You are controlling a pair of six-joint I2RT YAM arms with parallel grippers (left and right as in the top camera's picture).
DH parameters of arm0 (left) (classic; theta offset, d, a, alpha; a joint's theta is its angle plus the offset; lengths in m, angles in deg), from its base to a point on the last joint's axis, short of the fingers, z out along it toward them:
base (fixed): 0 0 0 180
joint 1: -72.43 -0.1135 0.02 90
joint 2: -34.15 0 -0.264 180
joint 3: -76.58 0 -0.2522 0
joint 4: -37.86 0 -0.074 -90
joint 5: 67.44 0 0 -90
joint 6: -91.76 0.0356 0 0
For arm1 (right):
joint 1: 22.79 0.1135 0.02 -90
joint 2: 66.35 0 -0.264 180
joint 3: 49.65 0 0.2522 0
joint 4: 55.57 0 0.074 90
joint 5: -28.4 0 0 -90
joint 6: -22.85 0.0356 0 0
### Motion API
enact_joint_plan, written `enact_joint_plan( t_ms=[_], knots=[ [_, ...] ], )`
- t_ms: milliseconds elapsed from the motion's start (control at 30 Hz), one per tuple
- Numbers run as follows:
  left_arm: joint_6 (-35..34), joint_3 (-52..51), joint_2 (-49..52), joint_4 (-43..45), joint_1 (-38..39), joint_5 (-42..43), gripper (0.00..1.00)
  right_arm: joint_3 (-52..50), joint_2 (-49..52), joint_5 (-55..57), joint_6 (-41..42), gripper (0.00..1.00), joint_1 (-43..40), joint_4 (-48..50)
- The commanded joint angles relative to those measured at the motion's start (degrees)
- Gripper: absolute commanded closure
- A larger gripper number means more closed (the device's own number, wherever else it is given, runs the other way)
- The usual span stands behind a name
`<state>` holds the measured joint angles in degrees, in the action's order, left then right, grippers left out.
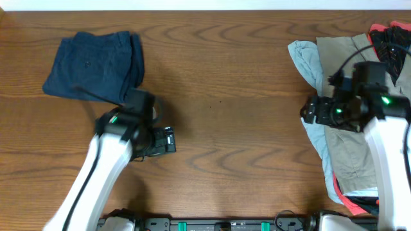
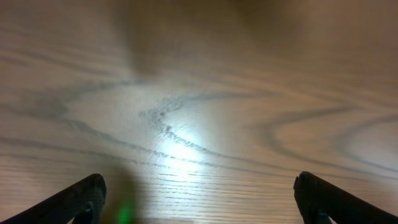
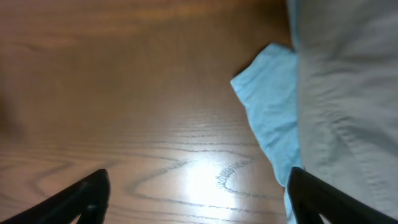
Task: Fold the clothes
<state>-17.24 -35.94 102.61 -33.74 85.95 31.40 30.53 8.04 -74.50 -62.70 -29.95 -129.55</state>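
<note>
Brown wood surface [image 1: 244, 96] filled the top view. Dark blue shorts [image 1: 96, 64] lay folded on it. The left arm [image 1: 109, 157] was just beside the shorts; the right arm [image 1: 388, 147] and a tan garment [image 1: 340, 58] were far from them. From the left wrist, the left fingers [image 2: 78, 198] were spread wide, holding nothing. From the right wrist, the right fingers [image 3: 87, 196] were wide apart and empty too.

This looks like a robot test bench in a lab: a wood-grain tabletop [image 1: 244, 128], a white left arm [image 1: 96, 176] and white right arm [image 1: 388, 160] mounted on a black base rail [image 1: 225, 225] at its near edge, and a heap of garments [image 1: 347, 144] along one side.
</note>
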Motion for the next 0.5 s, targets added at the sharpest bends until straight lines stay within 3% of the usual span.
enact_joint_plan(
  t_ms=[0, 133, 233, 467],
  knots=[
    [1.14, -1.05, -14.21, 0.46, 1.4, -3.74, 0.02, -3.08, -9.42, -0.37, -2.62, 0.01, -0.31, 1.31],
    [-0.26, -3.02, -34.1, 1.95, 4.57, -12.76, 0.02, -10.95, -23.71, -0.42, -3.5, 0.01, -0.28, 6.38],
    [-0.33, -3.26, -44.59, 4.28, 4.98, -14.45, 0.02, -16.04, -34.18, -0.66, -3.37, 0.01, -0.28, 8.09],
    [-0.33, -3.26, -59.41, 4.7, 4.98, -14.43, 0.02, -18.6, -48.26, -0.66, -3.26, 0.01, -0.28, 3.1]
  ],
)
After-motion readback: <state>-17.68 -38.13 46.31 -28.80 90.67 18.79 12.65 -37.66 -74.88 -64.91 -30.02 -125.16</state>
